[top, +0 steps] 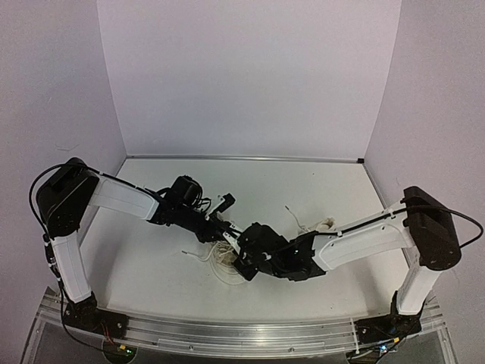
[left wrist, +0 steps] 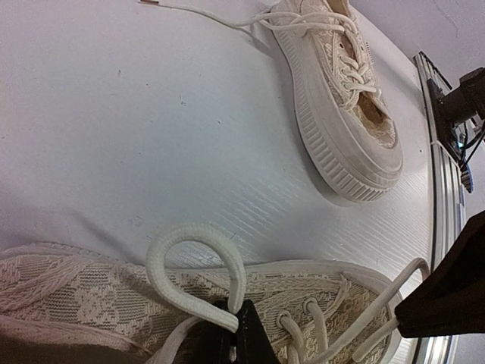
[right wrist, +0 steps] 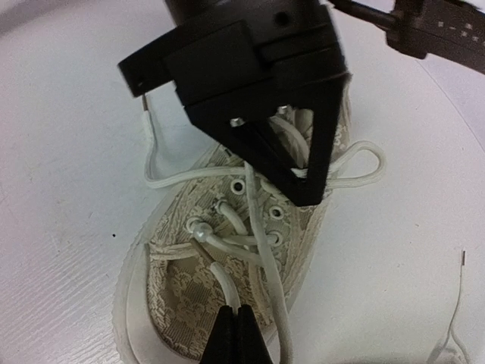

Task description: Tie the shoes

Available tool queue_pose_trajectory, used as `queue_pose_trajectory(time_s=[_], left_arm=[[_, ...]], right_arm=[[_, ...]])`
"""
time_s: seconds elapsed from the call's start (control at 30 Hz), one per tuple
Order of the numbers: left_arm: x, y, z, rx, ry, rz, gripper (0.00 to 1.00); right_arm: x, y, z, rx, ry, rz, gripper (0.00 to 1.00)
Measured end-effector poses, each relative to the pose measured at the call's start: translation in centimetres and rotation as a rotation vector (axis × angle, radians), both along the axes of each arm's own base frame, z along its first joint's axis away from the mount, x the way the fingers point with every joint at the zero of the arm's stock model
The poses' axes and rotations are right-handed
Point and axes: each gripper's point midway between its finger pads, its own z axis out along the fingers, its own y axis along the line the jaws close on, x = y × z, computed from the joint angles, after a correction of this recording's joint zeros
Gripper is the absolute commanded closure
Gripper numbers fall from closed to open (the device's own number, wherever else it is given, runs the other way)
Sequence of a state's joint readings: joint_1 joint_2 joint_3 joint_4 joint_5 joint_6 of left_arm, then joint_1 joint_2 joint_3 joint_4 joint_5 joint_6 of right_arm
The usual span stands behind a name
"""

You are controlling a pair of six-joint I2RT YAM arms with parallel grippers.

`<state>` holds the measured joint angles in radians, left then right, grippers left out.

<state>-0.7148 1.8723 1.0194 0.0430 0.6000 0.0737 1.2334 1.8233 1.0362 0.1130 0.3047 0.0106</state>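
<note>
Both arms meet over the near sneaker (right wrist: 186, 292) at the middle of the white counter (left wrist: 114, 136). It has a floral lace-weave upper, a smooth pale rubber rim and metal eyelets. In the right wrist view its toe lies lower left, long axis climbing up-right. The left end effector (left wrist: 236, 327) pinches a round woven lace loop (left wrist: 193, 262). The right end effector (right wrist: 236, 334) is pressed together on a thin lace strand (right wrist: 223, 284). The second sneaker (left wrist: 337, 98), ribbed-soled, lies apart on a diagonal.
</note>
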Motion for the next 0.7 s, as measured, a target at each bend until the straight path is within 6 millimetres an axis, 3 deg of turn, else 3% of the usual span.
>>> queue_pose_trajectory(time_s=[0.33,0.7], left_arm=[[-0.2,0.2,0.6,0.002,-0.021,0.008,1.0],[-0.6,0.7,0.4,-0.001,-0.04,0.014,1.0]], right_arm=[[-0.1,-1.1,1.3,0.093,0.032,-0.029,1.0],[2.0,-6.8,1.1,0.166,0.105,-0.165,1.0]])
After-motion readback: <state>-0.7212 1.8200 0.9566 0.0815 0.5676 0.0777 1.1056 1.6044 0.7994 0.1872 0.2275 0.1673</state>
